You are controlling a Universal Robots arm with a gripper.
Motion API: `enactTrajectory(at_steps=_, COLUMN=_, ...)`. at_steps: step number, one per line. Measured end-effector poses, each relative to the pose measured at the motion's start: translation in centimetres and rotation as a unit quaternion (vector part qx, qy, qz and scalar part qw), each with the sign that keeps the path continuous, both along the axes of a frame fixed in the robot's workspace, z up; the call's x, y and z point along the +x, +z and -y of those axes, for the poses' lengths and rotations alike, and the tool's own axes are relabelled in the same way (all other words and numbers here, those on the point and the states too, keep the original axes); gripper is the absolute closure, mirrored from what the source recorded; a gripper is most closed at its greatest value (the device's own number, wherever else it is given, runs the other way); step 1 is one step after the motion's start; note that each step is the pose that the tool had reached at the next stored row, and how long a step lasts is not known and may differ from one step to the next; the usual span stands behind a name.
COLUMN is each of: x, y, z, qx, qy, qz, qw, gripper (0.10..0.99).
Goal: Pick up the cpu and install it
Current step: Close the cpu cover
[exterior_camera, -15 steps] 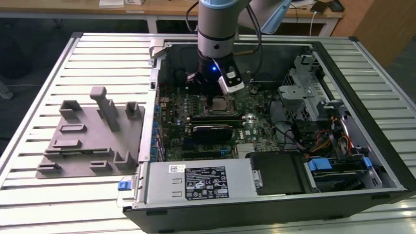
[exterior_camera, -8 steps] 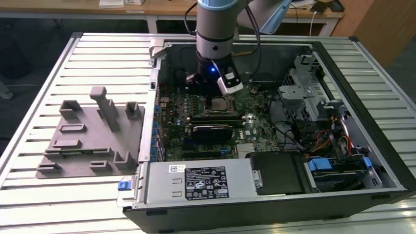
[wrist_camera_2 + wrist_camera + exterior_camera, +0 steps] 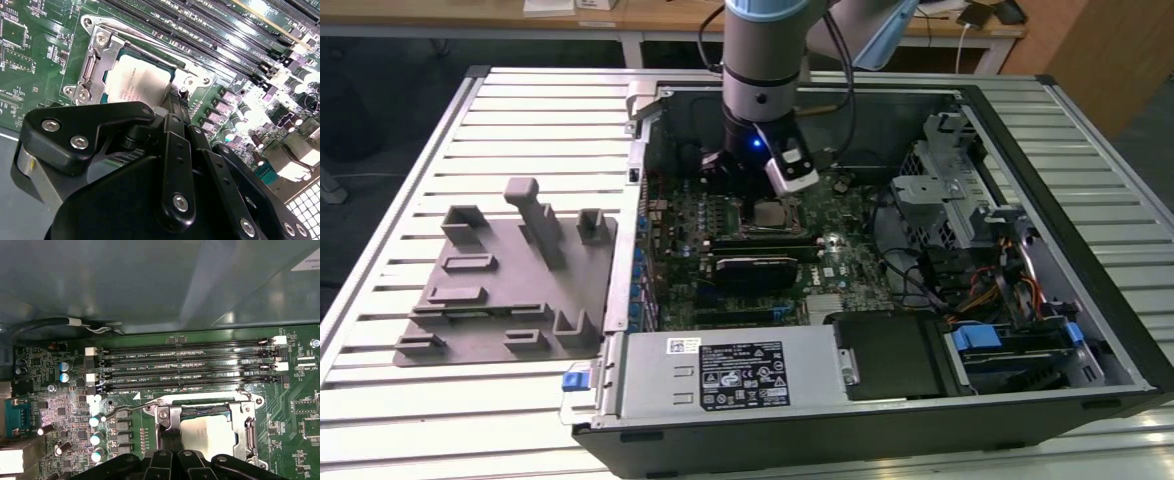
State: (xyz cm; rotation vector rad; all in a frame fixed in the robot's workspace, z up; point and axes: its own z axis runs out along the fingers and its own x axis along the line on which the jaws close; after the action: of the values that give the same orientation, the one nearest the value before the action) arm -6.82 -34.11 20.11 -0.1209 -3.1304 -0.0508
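The cpu [image 3: 774,212] [image 3: 135,82] [image 3: 207,432], a flat square chip with a pale silver top, lies inside the metal-framed socket [image 3: 97,60] [image 3: 250,425] on the green motherboard in the open computer case. My gripper [image 3: 766,196] [image 3: 173,106] [image 3: 170,440] hangs just over the socket, at one edge of the chip. Its two black fingers [image 3: 164,439] are pressed together with nothing between them. The socket's wire lever [image 3: 130,410] sticks out to one side of the frame.
Memory slots [image 3: 185,370] run alongside the socket. A black cover sits nearer the case front, beside the power supply [image 3: 720,375]. A drive cage [image 3: 947,200] and cables fill the exterior view's right. A grey fixture [image 3: 507,270] stands on the slatted table at the left.
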Motion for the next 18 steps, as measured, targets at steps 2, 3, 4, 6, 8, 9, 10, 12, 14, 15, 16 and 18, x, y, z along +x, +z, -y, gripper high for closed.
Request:
enactTrajectory(at_steps=2, x=0.17, y=0.00, z=0.00, qx=0.0000, qy=0.000, qz=0.0000, qw=1.0000, gripper=0.980)
enactTrajectory(at_steps=3, x=0.25, y=0.01, z=0.00, qx=-0.0001, qy=0.000, qz=0.0000, qw=1.0000, gripper=0.980)
enactTrajectory(at_steps=4, x=0.32, y=0.01, z=0.00, qx=-0.0001, qy=0.000, qz=0.0000, qw=1.0000, gripper=0.980)
enactTrajectory(at_steps=6, x=0.43, y=0.01, z=0.00, qx=-0.0001, qy=0.000, qz=0.0000, qw=1.0000, gripper=0.980)
enactTrajectory(at_steps=8, x=0.50, y=0.01, z=0.00, qx=0.0000, qy=0.000, qz=0.0000, qw=1.0000, gripper=0.980)
enactTrajectory(at_steps=9, x=0.49, y=0.01, z=0.00, qx=-0.0001, qy=0.000, qz=0.0000, qw=1.0000, gripper=0.980)
enactTrajectory(at_steps=10, x=0.50, y=0.00, z=0.00, qx=0.0000, qy=0.000, qz=0.0000, qw=1.0000, gripper=0.980)
enactTrajectory(at_steps=12, x=0.50, y=0.04, z=0.00, qx=-0.0002, qy=0.001, qz=-0.0001, qw=1.0000, gripper=0.980)
enactTrajectory(at_steps=14, x=0.50, y=0.16, z=0.00, qx=0.0000, qy=0.001, qz=0.0000, qw=1.0000, gripper=0.980)
enactTrajectory(at_steps=15, x=0.50, y=0.24, z=0.00, qx=0.0000, qy=0.001, qz=0.0000, qw=1.0000, gripper=0.980)
enactTrajectory(at_steps=16, x=0.50, y=0.31, z=0.00, qx=-0.0001, qy=0.001, qz=0.0000, qw=1.0000, gripper=0.980)
enactTrajectory(at_steps=18, x=0.50, y=0.46, z=0.00, qx=-0.0001, qy=0.001, qz=0.0000, qw=1.0000, gripper=0.980)
